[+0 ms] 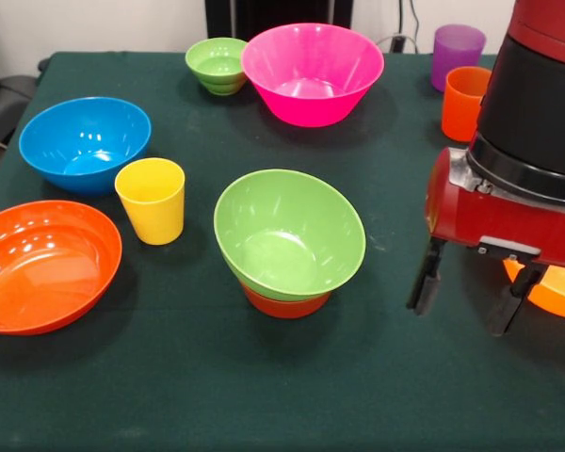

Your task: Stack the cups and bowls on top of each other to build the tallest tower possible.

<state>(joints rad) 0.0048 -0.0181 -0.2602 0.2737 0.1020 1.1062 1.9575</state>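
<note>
A medium green bowl (290, 234) sits tilted on a small red-orange bowl (284, 303) at the table's middle, forming a low tower. My gripper (471, 294) hangs open to its right, with nothing between the dark fingers (426, 279). Behind the gripper, a large yellow-orange bowl (557, 294) is mostly hidden. The yellow cup (152, 200) stands left of the tower. The orange cup (464, 102) and purple cup (457, 53) stand at the far right. A large pink bowl (312, 72), a small green bowl (217, 64), a blue bowl (85, 143) and a shallow orange bowl (42, 265) lie around.
The dark green cloth (264, 395) covers the table. The red and black arm (537, 122) fills the right side and blocks part of the orange cup.
</note>
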